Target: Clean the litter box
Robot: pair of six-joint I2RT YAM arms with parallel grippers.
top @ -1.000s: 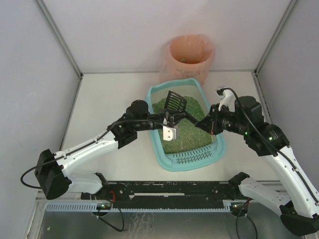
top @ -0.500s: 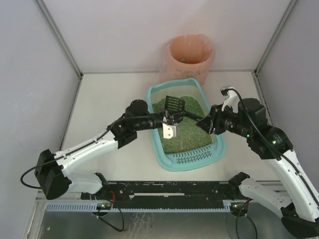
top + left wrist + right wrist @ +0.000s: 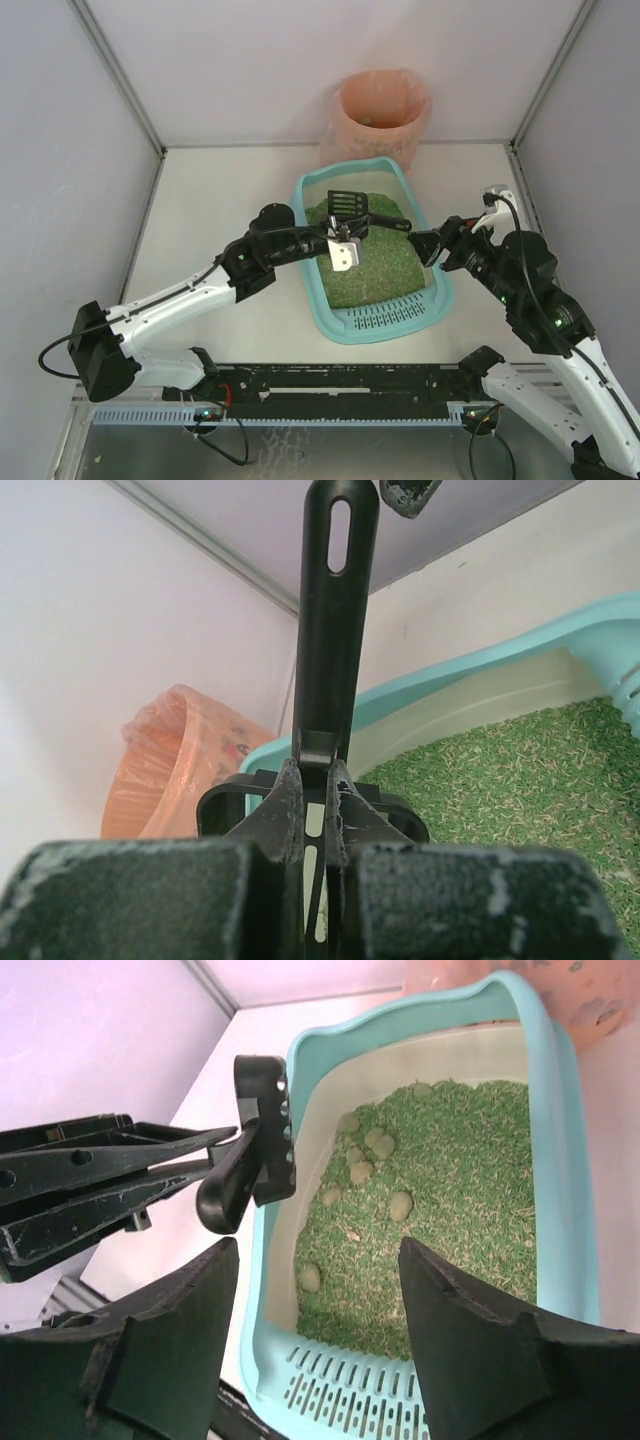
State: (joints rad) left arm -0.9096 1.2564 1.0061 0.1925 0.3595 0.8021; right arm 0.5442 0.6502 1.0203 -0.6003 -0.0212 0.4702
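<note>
The light-teal litter box point(image 3: 385, 320) lies mid-table with green litter point(image 3: 375, 265) and several pale clumps point(image 3: 400, 1205) in it, its slotted grate point(image 3: 350, 1395) at the near end. My left gripper point(image 3: 343, 240) is shut on the black slotted scoop point(image 3: 348, 204), held above the litter. In the left wrist view the left gripper point(image 3: 315, 780) pinches the scoop's handle point(image 3: 338, 600) near the head. My right gripper point(image 3: 425, 243) stands open just right of the handle's free end point(image 3: 225, 1200), apart from it. Between the right gripper's point(image 3: 320, 1330) wide jaws only the box shows.
A round bin lined with a pink bag point(image 3: 382, 112) stands behind the box against the back wall. Grey walls close in the table on the left, back and right. The right arm's fingers hang over the box's right rim.
My right gripper let go of the scoop's handle, opened and drew back to the right. My left gripper closed on the scoop, which now hangs from it alone.
</note>
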